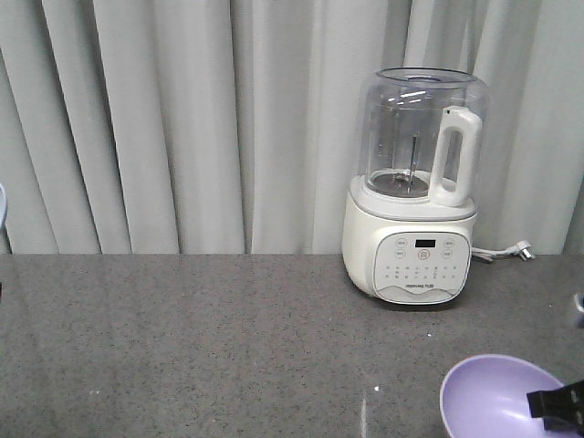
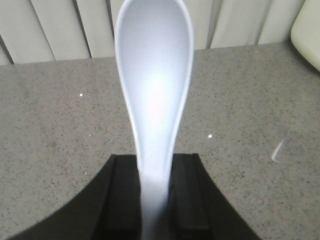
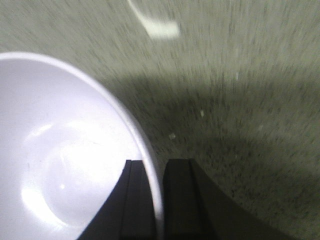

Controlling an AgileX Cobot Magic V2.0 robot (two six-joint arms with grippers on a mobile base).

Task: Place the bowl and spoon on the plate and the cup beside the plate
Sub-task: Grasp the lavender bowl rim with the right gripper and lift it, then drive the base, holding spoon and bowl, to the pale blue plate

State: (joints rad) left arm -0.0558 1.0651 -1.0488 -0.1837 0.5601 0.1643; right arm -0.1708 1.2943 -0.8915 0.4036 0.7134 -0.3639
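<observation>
The right pincer [image 3: 159, 192] is clamped on the rim of the small round lavender plastic bowl [image 3: 60, 165], which spreads to its left, while the left pincer [image 2: 156, 187] nips the short pale plastic spoon [image 2: 155, 90] by its handle, scoop pointing straight ahead, the plate out of sight.

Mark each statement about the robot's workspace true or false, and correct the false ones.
1. The left gripper holds the spoon by its handle. True.
2. The blender jar is full of liquid. False: the blender jar looks empty.
3. The right gripper has its fingers closed on the rim of the bowl. True.
4. The spoon lies inside the bowl. False: the bowl is empty; the spoon is in the left gripper.
</observation>
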